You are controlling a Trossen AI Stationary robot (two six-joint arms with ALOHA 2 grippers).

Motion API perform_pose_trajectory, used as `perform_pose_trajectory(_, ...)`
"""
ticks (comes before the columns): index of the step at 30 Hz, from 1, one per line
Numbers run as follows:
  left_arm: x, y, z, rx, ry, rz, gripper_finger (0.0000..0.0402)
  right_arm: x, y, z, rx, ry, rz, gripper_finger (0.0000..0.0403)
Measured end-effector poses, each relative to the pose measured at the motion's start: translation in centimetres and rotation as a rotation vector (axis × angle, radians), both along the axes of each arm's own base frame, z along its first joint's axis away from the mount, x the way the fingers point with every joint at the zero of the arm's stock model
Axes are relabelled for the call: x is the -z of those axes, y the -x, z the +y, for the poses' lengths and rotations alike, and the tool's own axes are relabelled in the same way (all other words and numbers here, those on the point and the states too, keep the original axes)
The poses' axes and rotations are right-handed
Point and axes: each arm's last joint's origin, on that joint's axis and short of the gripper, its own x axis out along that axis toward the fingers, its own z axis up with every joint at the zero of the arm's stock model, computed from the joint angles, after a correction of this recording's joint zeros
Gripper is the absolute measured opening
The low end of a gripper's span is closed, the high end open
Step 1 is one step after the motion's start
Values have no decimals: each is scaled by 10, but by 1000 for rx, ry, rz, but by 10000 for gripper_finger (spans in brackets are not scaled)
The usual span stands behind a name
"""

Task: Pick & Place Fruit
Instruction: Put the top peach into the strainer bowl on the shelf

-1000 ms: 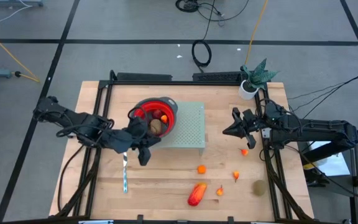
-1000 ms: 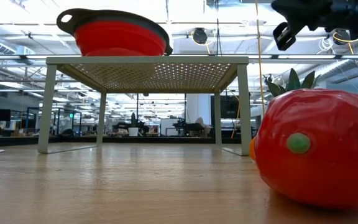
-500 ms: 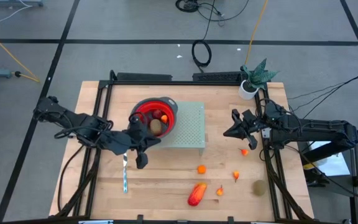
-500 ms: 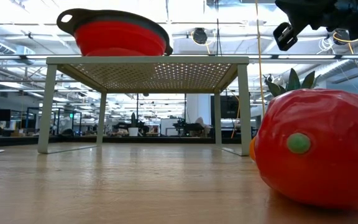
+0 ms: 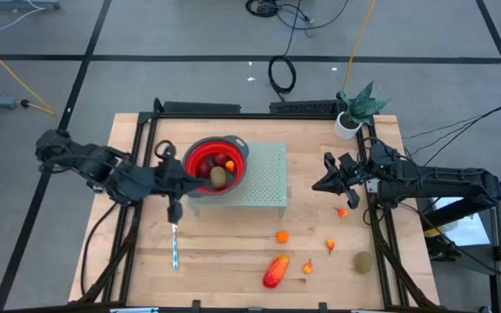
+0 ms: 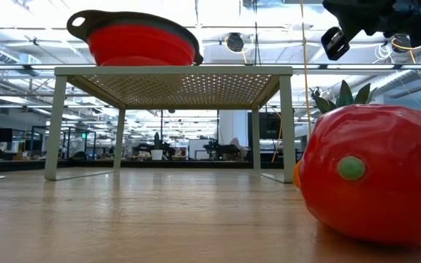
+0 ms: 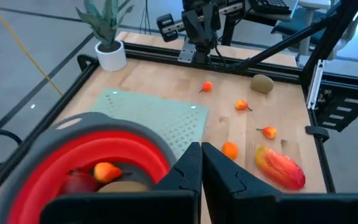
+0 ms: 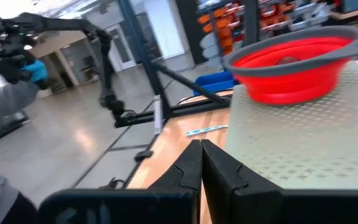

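The elongated red-orange fruit (image 5: 275, 271) lies nearest the front edge of the surface (image 5: 233, 261), filling the right of the low view (image 6: 375, 175). Just beside it sits 1 small orange piece (image 5: 308, 267); a second small orange piece (image 5: 330, 246) and a round orange fruit (image 5: 282, 236) lie a little farther in. A brown-green oval (image 5: 362, 261) rests near the front right corner. A slim silver knife (image 5: 174, 248) lies toward the front left.

Farther in, 1 small orange-red piece (image 5: 342, 211) lies near the right edge, just in front of the right gripper (image 5: 327, 178). That gripper hangs above the surface to the right of the perforated green stand (image 5: 268, 178); its fingers (image 8: 219, 171) are pressed together and hold nothing.

The left gripper (image 5: 174, 209) is at the stand's left front corner, beside the red bowl (image 5: 200, 158); its fingers (image 7: 219, 177) are pressed together and empty.

The bowl sits on the stand's left part and holds a brown-green oval (image 5: 219, 176), two dark-red round fruits (image 5: 221, 160) and an orange piece (image 5: 230, 165). A potted plant (image 5: 355, 109) stands at the far right corner.
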Motion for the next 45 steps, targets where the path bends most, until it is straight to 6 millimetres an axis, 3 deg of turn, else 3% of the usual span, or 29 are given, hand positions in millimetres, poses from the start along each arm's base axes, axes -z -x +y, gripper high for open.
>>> perform_pose_trajectory(7,-10,32,15,12,-17,-8,6,-1,-1,-3,97,17,-13,0)
perform_pose_trajectory(15,-16,52,24,77,-60,-47,6,-5,-1,-3,97,19,-59,0)
perform_pose_trajectory(34,73,89,39,136,63,-215,8,-5,-2,-1,170,-102,-30,0)
perform_pose_trajectory(45,100,115,51,177,66,-289,3,-4,-5,16,224,-166,-13,0)
